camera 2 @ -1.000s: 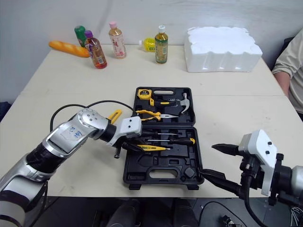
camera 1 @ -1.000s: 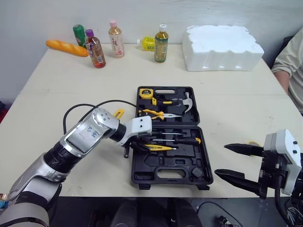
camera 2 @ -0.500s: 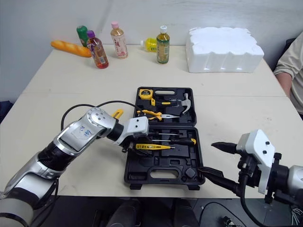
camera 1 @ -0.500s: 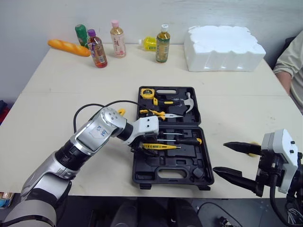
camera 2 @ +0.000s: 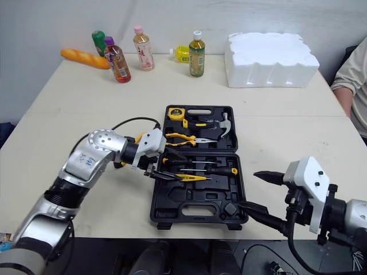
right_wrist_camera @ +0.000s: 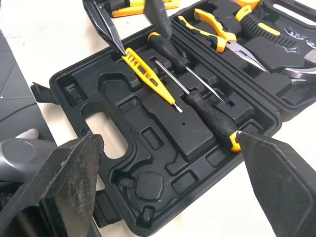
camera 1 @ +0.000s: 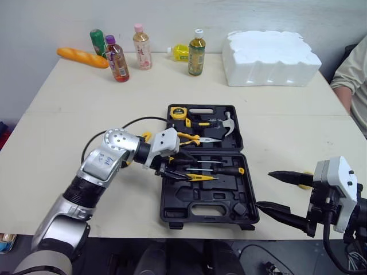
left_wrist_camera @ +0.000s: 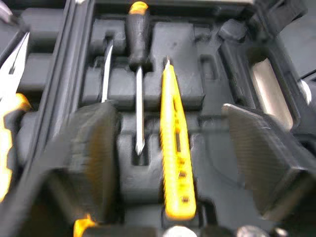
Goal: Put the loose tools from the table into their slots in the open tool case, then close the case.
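Looks like the left gripper has slid back toward the left wall of the tool case over the last second, elbow dropping with it. The yellow tester it was fussing over has shifted a little to the right in the case. The fingers are spread with nothing between them, straddling the tester's handle end, so I'd call that tool let go for now.

Nearest me, the right gripper hangs off the near right corner of the case, jaws wide apart and empty, just waiting. A bit of something yellow pokes out behind it on the table; too hidden to say what.

In the near half of the case, the tester, a thin screwdriver and the black-handled screwdriver lie side by side. The far half has the pliers, hammer and tape measure in place. A yellow cutter sits loose on the table just beside the case's left edge, tucked behind the left wrist.

My read: the placing step isn't done yet and the cutter comes later. That means staying over the case and gripping the tester again. Closing comes after.

Way back: bottles, a bread loaf, a foam block, and someone's sleeve at the right edge.
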Available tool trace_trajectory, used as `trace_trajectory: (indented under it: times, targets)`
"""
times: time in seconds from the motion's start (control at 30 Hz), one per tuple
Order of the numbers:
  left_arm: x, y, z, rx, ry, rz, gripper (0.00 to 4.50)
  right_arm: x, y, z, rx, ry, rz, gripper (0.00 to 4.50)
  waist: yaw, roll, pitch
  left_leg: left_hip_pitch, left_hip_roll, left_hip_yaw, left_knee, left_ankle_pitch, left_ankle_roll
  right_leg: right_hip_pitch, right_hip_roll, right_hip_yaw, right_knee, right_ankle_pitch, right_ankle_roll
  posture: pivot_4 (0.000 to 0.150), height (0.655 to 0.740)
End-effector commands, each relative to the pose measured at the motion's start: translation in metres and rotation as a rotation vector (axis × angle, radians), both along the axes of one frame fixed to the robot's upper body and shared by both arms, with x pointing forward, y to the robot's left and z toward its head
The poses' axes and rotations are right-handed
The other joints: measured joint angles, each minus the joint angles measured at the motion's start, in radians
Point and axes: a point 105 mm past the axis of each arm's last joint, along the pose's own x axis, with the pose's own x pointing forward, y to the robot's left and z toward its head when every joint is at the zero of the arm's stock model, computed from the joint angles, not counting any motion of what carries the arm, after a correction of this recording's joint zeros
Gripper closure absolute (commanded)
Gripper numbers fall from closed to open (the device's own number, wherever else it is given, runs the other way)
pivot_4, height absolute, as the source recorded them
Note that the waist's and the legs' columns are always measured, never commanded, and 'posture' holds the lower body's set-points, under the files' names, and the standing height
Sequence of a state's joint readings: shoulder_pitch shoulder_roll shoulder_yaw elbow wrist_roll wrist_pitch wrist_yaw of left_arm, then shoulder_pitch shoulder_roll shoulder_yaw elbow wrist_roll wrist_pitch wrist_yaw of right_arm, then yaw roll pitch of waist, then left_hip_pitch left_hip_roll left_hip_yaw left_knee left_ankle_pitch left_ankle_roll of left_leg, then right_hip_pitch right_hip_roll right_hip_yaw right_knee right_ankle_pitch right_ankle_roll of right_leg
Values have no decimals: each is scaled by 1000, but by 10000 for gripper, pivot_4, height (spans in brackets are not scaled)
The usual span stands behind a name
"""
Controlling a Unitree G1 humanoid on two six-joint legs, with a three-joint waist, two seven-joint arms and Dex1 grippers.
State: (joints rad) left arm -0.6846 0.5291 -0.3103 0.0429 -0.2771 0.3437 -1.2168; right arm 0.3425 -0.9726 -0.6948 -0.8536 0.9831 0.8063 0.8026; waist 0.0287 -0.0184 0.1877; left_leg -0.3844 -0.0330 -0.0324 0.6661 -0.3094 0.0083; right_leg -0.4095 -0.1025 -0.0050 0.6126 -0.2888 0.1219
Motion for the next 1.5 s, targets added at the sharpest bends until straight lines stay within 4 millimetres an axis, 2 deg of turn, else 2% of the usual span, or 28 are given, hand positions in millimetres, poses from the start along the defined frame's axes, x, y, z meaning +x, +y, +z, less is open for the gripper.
trace_trajectory:
  times: [0.03, 0.13, 0.17, 0.43, 0.63, 0.83, 1.03, 1.2, 1.37, 1.5]
  targets:
    - [1, -4, -7, -23, -57, -24, 29683, 0, 3, 2, -7, -23, 21, 0, 0, 0, 0, 0, 0, 0, 0, 0, 0, 0, 0, -1, 0, 0, 0, 1500, 7383]
    - [-1, -9, -15, -8, -50, -54, 43494, 0, 4, 1, -7, -24, 24, 0, -2, 0, 0, 0, 0, 1, 0, 0, 0, -1, 1, -2, 1, 0, 0, 1500, 7383]
    - [0, -12, -17, -3, -47, -50, 44641, 0, 5, 1, -8, -24, 25, 0, -1, 0, 0, 0, 0, 1, 0, 0, 0, -1, 1, -3, 1, 0, 0, 1500, 7383]
    - [7, -12, -40, 143, -41, -34, 44641, -1, 5, 2, -9, -27, 25, 0, 0, 0, 0, 0, 0, 1, 0, 0, 1, 0, 1, -4, 1, 1, 1, 1500, 7383]
    - [7, 9, -59, 265, -28, -5, 44641, -1, 7, 0, -4, -26, 22, 0, -5, 0, -1, 2, 0, 2, 0, 0, 1, 1, 1, -4, 1, 1, 1, 1500, 7383]
    - [2, 18, -63, 300, -5, -20, 44641, 0, 6, -1, -1, -26, 18, 0, -6, 0, -1, 17, 5, 4, -3, -4, 2, 15, 4, -2, -2, -1, -1, 1500, 7383]
    - [5, 21, -71, 342, 5, 20, 44641, 2, 5, 0, -6, -30, 18, 0, -4, 0, -1, 17, 6, 3, -2, -7, 2, 15, 4, 4, -3, -1, -2, 1500, 7383]
    - [2, 35, -79, 408, 12, 17, 44641, 3, 4, 0, -7, -32, 16, 0, -6, 1, -8, 17, 7, 4, -2, -7, 1, 16, 4, 5, -3, -1, -2, 1500, 7383]
    - [-2, 45, -82, 452, 8, 17, 44641, 3, 4, -1, -2, -32, 12, 0, -8, 7, -14, 19, 11, 5, -2, -9, 0, 16, 4, 7, -3, -2, -4, 1500, 7383]
    - [-5, 46, -79, 442, 22, 12, 44641, 3, 4, -2, 1, -30, 8, 0, -10, 8, -15, 22, 13, 6, -3, -9, -1, 17, 6, 7, -3, -3, -6, 1500, 7383]
